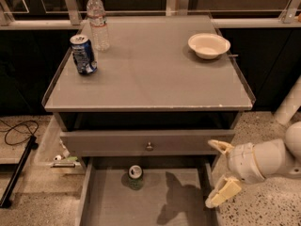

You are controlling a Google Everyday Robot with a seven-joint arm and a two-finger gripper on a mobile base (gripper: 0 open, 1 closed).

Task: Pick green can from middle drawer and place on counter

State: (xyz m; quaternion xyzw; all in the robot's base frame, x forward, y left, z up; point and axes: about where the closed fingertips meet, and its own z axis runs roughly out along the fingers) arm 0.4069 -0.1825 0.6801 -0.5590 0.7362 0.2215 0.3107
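The green can (135, 177) stands upright at the back of the open middle drawer (188, 208), left of centre, its silver top showing. My gripper (219, 171) is at the right, beside the drawer's right wall, to the right of the can and apart from it. Its two cream fingers (225, 192) stand spread and hold nothing. The counter (150, 65) lies above.
On the counter stand a blue can (83, 54) and a clear water bottle (98, 21) at the back left, and a white bowl (208, 45) at the back right. A closed drawer front with a knob (149, 146) sits above the open drawer. Cables (19, 131) lie on the floor at left.
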